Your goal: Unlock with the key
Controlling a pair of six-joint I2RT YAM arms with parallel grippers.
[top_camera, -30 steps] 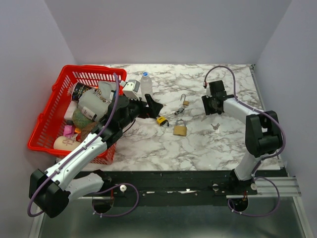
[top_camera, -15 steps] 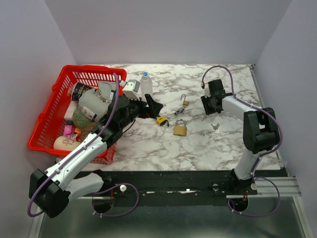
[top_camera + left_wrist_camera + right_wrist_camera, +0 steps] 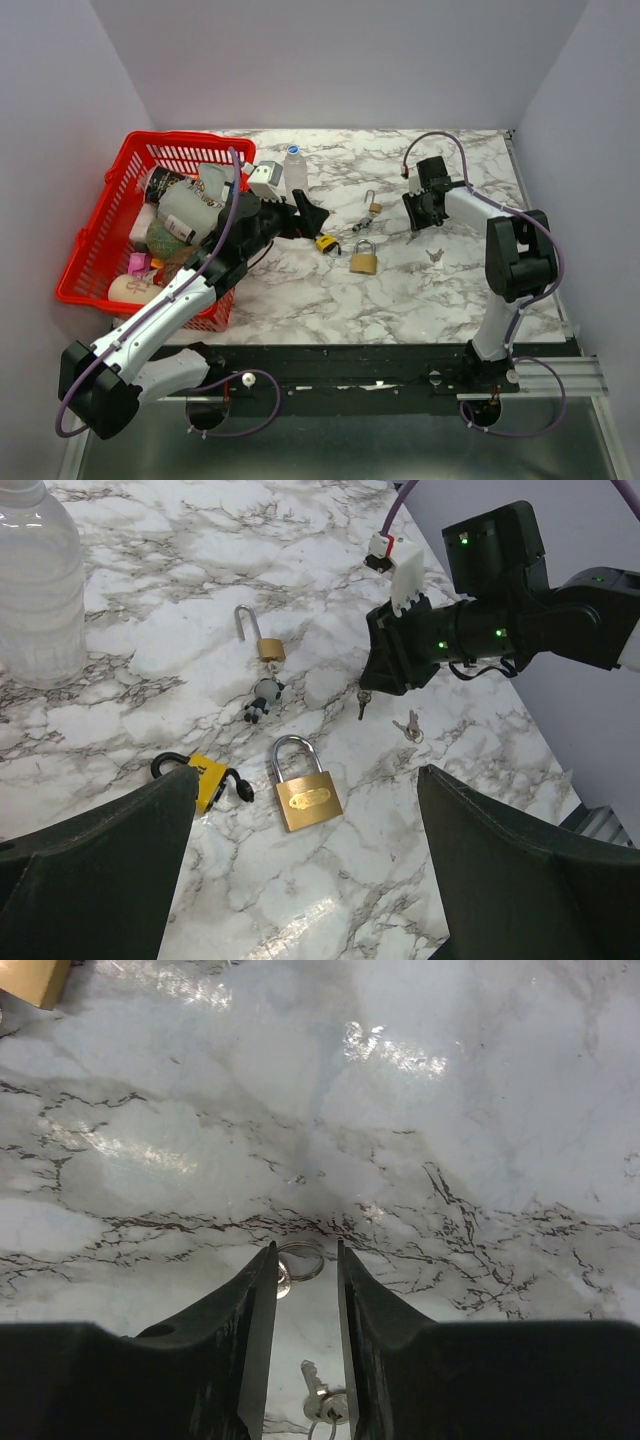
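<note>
Basket [image 3: 178, 142]: red, crammed with bottles and tubs, at 9 o'clock on the surface [image 3: 450, 300].
Left end effector [image 3: 308, 213]: fingers spread wide, holding nothing; it hovers at 10 o'clock from the brass padlock, just off the basket's 3 o'clock side.
White box [image 3: 264, 180]: at 11 o'clock from the left end effector, near the basket.
Bottle [image 3: 35, 590]: clear plastic, upright, just beside the white box on its 3 o'clock side.
Yellow padlock [image 3: 207, 778]: yellow and black, lying flat just at 10 o'clock from the brass padlock.
Brass padlock [image 3: 306, 798]: flat on the marble near mid-surface, shackle closed and pointing to 12 o'clock in the left wrist view.
Small padlock [image 3: 270, 649]: at 12 o'clock from the brass padlock, shackle swung open, with a little charm lying just below it.
Key [image 3: 362, 705]: right at the tip of the right end effector, at 2 o'clock from the brass padlock; its ring sits between the two fingers. Whether it is clear of the marble I cannot tell.
Right end effector [image 3: 412, 212]: pointed down, fingers a narrow gap apart astride the key ring, not yet clamped on it.
Spare keys [image 3: 408, 726]: a small bunch flat on the surface, at 3 o'clock from the brass padlock, apart from both arms.
</note>
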